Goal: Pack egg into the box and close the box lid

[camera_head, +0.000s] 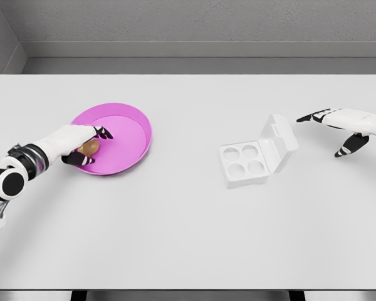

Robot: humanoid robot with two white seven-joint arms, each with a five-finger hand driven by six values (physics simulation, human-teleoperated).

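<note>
A brown egg (90, 147) lies in the pink plate (128, 125) at the table's left. My left hand (88, 145) reaches in from the lower left, its fingers curled around the egg at the plate's near-left side. A white egg box (258, 152) sits right of the middle with four round cups showing, all bare, and its lid (279, 141) tilted up and open at the right. My right hand (338, 128) hovers to the right of the box lid, fingers spread, holding nothing.
The white table (188, 232) stretches wide around both objects. A grey wall runs along the back edge.
</note>
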